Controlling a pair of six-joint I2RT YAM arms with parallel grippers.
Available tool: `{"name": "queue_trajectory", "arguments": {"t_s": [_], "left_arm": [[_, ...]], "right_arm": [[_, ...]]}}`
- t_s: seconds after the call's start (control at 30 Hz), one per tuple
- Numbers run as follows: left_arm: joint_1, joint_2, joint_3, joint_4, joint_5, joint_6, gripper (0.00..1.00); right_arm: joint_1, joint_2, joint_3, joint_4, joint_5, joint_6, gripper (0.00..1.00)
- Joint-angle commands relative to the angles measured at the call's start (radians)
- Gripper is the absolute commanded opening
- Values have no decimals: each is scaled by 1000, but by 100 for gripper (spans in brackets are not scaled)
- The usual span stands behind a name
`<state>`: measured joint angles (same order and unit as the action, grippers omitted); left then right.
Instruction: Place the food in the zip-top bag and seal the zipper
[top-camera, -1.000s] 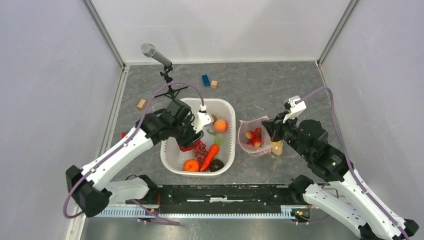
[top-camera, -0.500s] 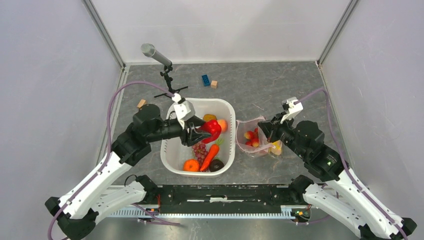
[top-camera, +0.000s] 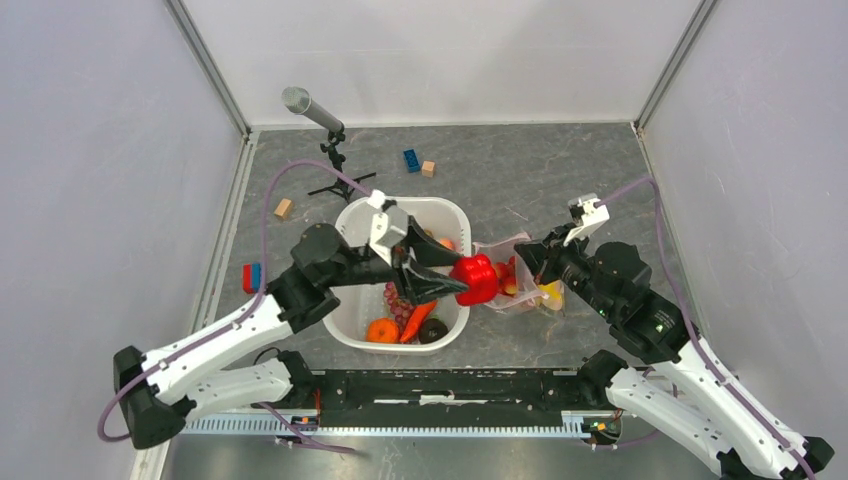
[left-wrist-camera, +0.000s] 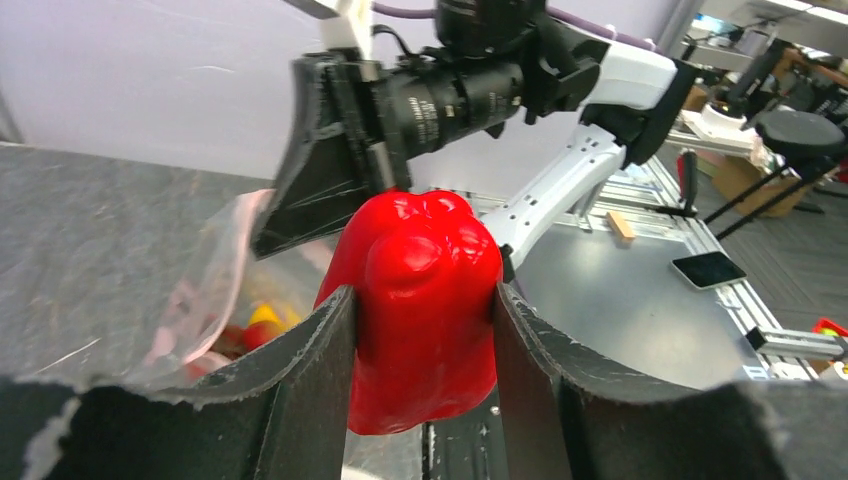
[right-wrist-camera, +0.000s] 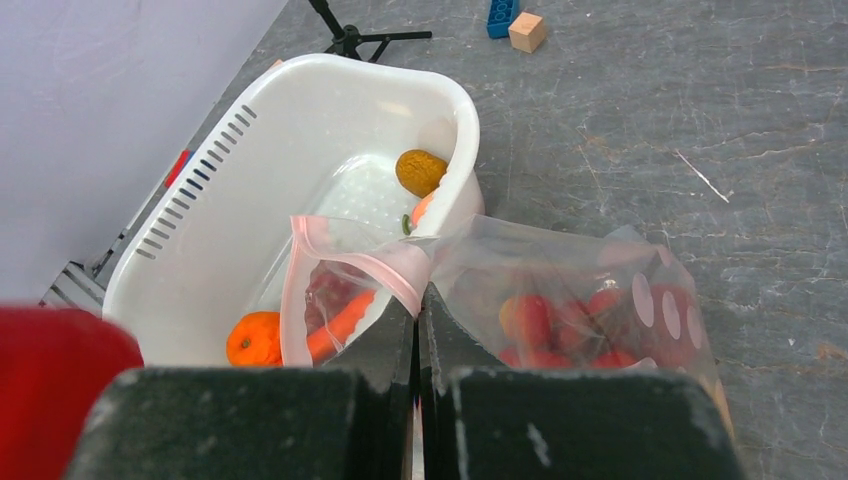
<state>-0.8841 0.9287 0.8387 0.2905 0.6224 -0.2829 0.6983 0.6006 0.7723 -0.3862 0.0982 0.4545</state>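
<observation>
Left claw: the left claw is clenched on a red pepper, one finger on each side of it, seen close up from the left wrist.
Pepper's place: in the air above the right rim of the basin, just beside the mouth of the bag and not inside it.
Right claw: the right claw is clenched tight, pinching the pink strip along the bag's mouth and holding that edge up off the desk.
Bag: clear plastic with pale dots, lying right of the basin; its mouth stands open and faces the basin.
In the bag: small red apples; a yellow fruit shows through the plastic.
Zipper: unsealed; the pink strip curls in an open loop.
In the basin: an orange, a carrot, grapes and a brownish-yellow fruit against the far wall.
Desk, far side: a blue block with a wooden block just beside it, and a microphone on a small tripod near the back left corner.
Desk, left: another wooden block lies well apart from the basin.
</observation>
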Motion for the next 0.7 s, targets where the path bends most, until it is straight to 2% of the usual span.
{"name": "queue_trajectory", "arguments": {"t_s": [0.0,0.13,0.23,0.43,0.57,0.67], "left_arm": [[-118,70,44,100,-101,96,25],[-152,144,29,106,-168,145,25],[-189,178,18,117,-284,205,25],[-237,285,62,118,-414,281,25],[-273,324,77,48,-580,400,26],[-279,338,89,-18,-664,433,30]], "right_arm": [[-2,-31,17,23,4,40,0],[-1,-49,17,30,-7,51,0],[-2,-63,29,20,-10,54,0],[-2,-85,41,-8,-17,62,0],[-2,-85,50,-35,-32,62,0],[-1,-93,50,-28,-49,61,0]]}}
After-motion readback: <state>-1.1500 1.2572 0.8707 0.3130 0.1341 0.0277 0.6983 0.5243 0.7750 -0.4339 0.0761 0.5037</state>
